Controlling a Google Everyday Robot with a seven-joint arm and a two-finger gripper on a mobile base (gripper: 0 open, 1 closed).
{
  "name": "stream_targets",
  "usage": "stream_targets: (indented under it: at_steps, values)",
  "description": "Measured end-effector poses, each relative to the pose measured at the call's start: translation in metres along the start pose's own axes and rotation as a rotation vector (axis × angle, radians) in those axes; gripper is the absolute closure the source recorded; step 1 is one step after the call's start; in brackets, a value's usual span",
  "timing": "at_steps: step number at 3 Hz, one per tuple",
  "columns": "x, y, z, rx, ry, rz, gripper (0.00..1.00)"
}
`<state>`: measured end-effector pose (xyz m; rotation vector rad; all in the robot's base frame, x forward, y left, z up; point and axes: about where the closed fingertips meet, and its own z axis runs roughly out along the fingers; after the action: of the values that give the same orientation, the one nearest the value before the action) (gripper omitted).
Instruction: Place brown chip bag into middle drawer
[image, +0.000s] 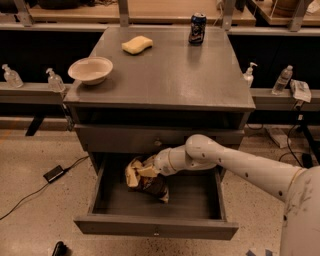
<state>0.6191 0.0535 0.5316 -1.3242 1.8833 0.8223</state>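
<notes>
The brown chip bag is crinkly dark brown with pale yellow ends. It sits inside the open middle drawer, at its back left. My gripper reaches down into the drawer from the right on a white arm and is on the bag's upper end. The drawer is pulled out at the bottom of the grey cabinet, below a shallower knobbed drawer front.
On the cabinet top stand a white bowl, a yellow sponge and a dark can. Bottles stand on the side shelves. A black adapter with a cable lies on the floor at left.
</notes>
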Motion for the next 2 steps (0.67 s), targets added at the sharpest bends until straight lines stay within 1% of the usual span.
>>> stream_targets:
  at_steps: [1,2]
  values:
    - [0.0004,0.0017,0.0019,-0.004,-0.001,0.001,0.31]
    - [0.0004,0.0027,0.0033,-0.006,-0.001,0.001,0.08]
